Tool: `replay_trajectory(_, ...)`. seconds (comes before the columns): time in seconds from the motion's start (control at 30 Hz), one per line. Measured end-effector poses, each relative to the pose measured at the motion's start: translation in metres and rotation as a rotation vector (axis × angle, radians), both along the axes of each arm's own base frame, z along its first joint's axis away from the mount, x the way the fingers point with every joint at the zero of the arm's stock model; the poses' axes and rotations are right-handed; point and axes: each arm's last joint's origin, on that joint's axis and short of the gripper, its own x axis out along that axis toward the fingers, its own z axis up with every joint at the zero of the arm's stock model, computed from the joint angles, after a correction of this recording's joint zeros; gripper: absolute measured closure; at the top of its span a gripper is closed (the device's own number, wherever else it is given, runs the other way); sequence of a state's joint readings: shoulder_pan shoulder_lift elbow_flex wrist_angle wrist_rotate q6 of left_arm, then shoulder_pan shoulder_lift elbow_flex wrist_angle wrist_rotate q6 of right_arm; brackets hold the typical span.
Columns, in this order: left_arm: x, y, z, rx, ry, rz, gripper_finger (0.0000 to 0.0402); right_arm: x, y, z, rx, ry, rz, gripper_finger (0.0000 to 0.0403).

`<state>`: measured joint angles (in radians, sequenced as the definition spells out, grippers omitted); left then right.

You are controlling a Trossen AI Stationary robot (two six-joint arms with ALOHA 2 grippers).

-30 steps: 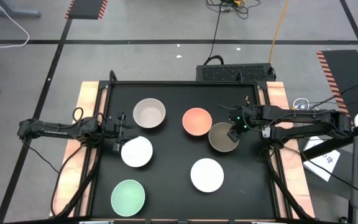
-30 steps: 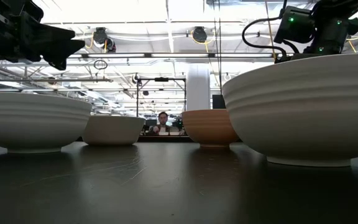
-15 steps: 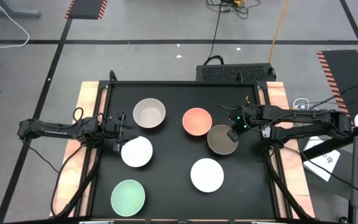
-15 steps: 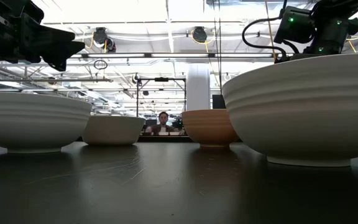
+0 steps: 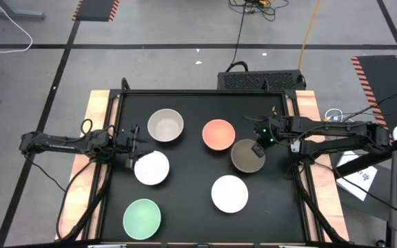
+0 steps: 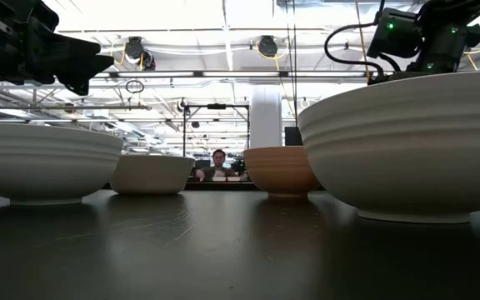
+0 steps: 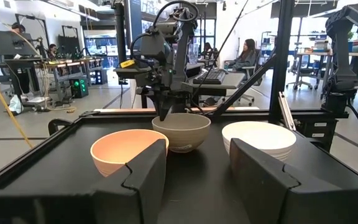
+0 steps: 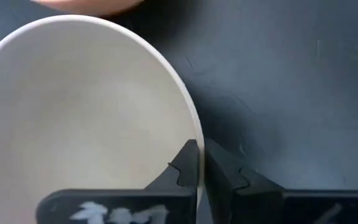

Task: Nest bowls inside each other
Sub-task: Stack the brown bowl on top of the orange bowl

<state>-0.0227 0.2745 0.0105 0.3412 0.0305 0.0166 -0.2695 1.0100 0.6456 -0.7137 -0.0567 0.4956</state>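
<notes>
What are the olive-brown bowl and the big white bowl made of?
The olive-brown bowl, with its rim pinched in the right gripper, looks like glazed ceramic or stoneware: thin rim, smooth, softly shiny inside. The white bowl shows fine horizontal ridges on its outer wall and a dull sheen, so probably ceramic too, though hard plastic can't be ruled out.

grey floor (image 5: 150, 62) | black tabletop (image 5: 191, 172) | desks (image 7: 55, 62) | ceiling lamps (image 6: 265, 46)

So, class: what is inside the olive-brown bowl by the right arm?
Only one finger of the right gripper, shut on the olive-brown bowl at its rim; the other finger is outside. No other bowl is nested in it.
</notes>
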Motion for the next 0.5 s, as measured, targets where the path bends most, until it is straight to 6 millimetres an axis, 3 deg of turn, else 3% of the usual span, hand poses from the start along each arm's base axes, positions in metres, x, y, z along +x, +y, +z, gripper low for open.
replay_trajectory(0.27,0.0,-0.002,0.0,0.006,0.0,-0.071,0.022,0.005,-0.003,0.006,0.038,-0.072,0.039,0.0401)
replay_trajectory(0.5,0.0,-0.002,0.0,0.006,0.0,-0.074,0.022,0.011,-0.005,0.041,-0.004,-0.103,0.071,0.0402)
